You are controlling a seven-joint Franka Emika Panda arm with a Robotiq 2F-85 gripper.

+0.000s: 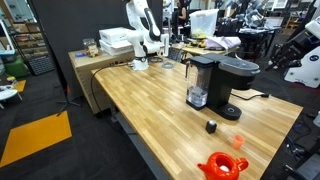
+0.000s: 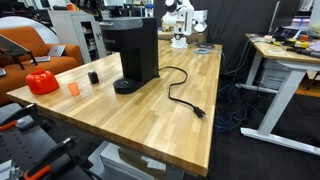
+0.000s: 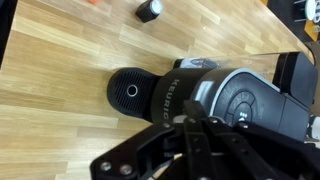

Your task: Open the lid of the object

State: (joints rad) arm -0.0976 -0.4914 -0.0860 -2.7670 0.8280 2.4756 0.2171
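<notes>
The black coffee maker (image 1: pixel 222 85) stands on the wooden table in both exterior views (image 2: pixel 135 55), with its smoky water tank (image 1: pixel 198 80) at one side. Its domed black lid (image 1: pixel 238 68) is down. In the wrist view I look down on the lid (image 3: pixel 245 100) and the round drip base (image 3: pixel 130 92). My gripper (image 3: pixel 195 125) is shut and empty, with its fingers together above the machine's picture. In an exterior view another robot's white arm is at the table's far end, and my gripper is close to the coffee maker.
A small black cylinder (image 1: pixel 211 126), an orange cup (image 1: pixel 238 141) and a red item (image 1: pixel 222 165) lie in front of the machine. The power cord (image 2: pixel 180 95) snakes across the table. White boxes (image 1: pixel 116 42) sit near the other robot's base.
</notes>
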